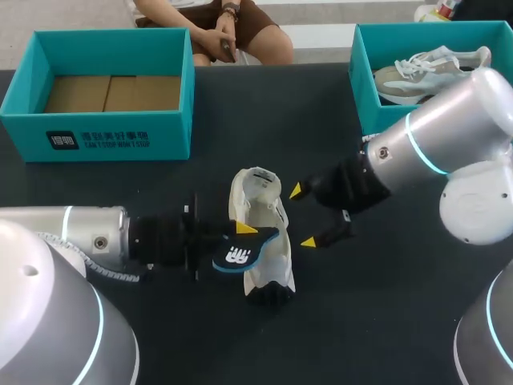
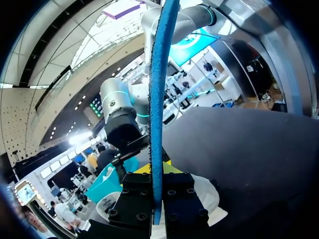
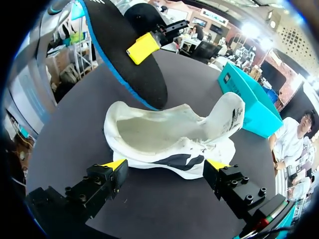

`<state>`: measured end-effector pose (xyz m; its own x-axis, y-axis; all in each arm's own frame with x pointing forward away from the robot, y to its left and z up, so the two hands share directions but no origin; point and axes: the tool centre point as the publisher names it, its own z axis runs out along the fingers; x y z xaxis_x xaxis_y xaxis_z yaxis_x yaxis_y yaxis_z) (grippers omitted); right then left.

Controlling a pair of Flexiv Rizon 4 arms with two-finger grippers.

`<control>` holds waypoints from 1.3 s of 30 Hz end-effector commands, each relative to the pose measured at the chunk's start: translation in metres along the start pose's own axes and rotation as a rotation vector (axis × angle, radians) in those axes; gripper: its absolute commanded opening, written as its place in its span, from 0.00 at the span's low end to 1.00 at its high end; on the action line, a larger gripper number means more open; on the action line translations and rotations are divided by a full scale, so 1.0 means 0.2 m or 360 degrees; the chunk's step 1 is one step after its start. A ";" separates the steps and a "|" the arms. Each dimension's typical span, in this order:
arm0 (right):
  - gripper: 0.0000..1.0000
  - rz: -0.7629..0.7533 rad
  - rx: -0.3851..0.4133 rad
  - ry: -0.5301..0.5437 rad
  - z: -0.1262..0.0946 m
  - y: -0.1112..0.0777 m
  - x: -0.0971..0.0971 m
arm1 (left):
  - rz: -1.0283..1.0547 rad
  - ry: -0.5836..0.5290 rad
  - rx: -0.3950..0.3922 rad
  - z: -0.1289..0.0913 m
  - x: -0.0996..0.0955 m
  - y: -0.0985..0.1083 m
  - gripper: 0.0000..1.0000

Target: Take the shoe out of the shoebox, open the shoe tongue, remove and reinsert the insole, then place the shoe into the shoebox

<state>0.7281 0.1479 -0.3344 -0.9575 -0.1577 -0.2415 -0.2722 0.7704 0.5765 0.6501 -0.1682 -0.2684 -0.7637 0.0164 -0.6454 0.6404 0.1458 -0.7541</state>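
left claw point(image 1: 243, 230) was clamped on the insole point(image 1: 237, 255), right by the shoe point(image 1: 258, 191) sitting upright mid table point(image 1: 272, 120). right claw point(image 1: 302, 216) sat wide open just beside it.

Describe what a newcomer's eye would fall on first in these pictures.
A white shoe lies mid-table, with the left gripper shut on a dark, blue-edged insole just above it. The open right gripper hangs beside the shoe. At the far edge, the teal left shoebox holds no shoe; the right shoebox holds another shoe.
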 end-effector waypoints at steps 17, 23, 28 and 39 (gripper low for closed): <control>1.00 0.0019 0.0034 0.0004 0.05 0.01 -0.01 | -0.0012 0.0016 -0.0016 0.10 0.05 0.08 0.00; 1.00 0.0019 0.0034 0.0004 0.05 0.01 -0.01 | -0.0020 0.0020 -0.0044 0.11 0.07 0.14 0.00; 1.00 0.0019 0.0034 0.0004 0.05 0.01 -0.01 | -0.0014 0.0013 -0.0068 0.12 0.07 0.19 0.00; 1.00 0.0019 0.0034 0.0004 0.05 0.01 -0.01 | -0.0022 -0.0010 -0.0075 0.12 0.07 0.19 0.00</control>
<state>0.7306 0.1562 -0.3407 -0.9611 -0.1509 -0.2313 -0.2587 0.7852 0.5626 0.6669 -0.1856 -0.3100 -0.7723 0.0094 -0.6352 0.6253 0.1873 -0.7575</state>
